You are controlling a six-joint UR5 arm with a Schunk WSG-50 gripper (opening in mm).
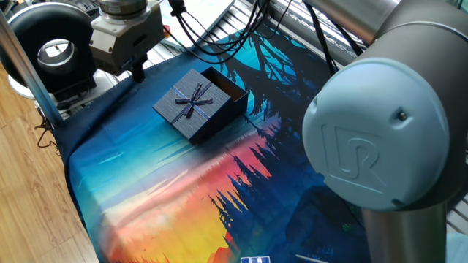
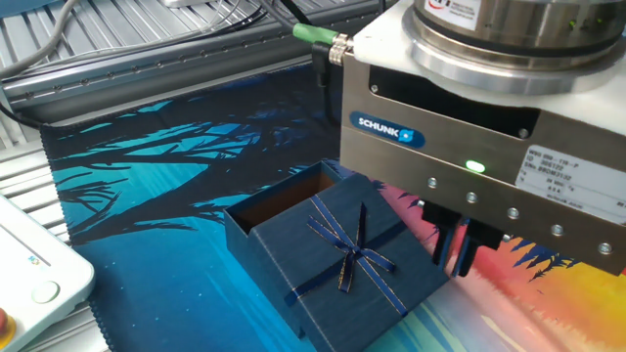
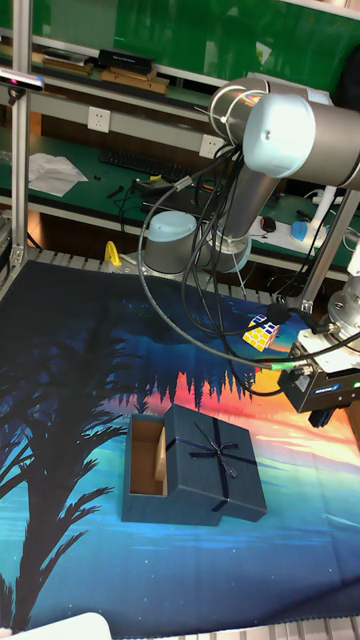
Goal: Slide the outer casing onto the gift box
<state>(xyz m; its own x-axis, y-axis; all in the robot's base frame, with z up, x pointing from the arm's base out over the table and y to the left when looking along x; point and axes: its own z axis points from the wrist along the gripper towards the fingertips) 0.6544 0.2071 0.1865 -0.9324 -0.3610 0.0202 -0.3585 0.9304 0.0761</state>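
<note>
The outer casing, a navy ribbed sleeve with a thin ribbon bow on top, lies on the printed mat. It sits partway over the gift box, whose open brown-lined end sticks out of one side. My gripper hangs well above the mat, off to the side of the sleeve's end opposite the exposed tray. Its dark fingers stand close together with nothing between them, high above and clear of the sleeve.
A colourful cube lies on the mat behind the gripper. A white device sits off the mat's corner. A black round unit and cables stand past the mat's far edge. The arm's large elbow blocks the right.
</note>
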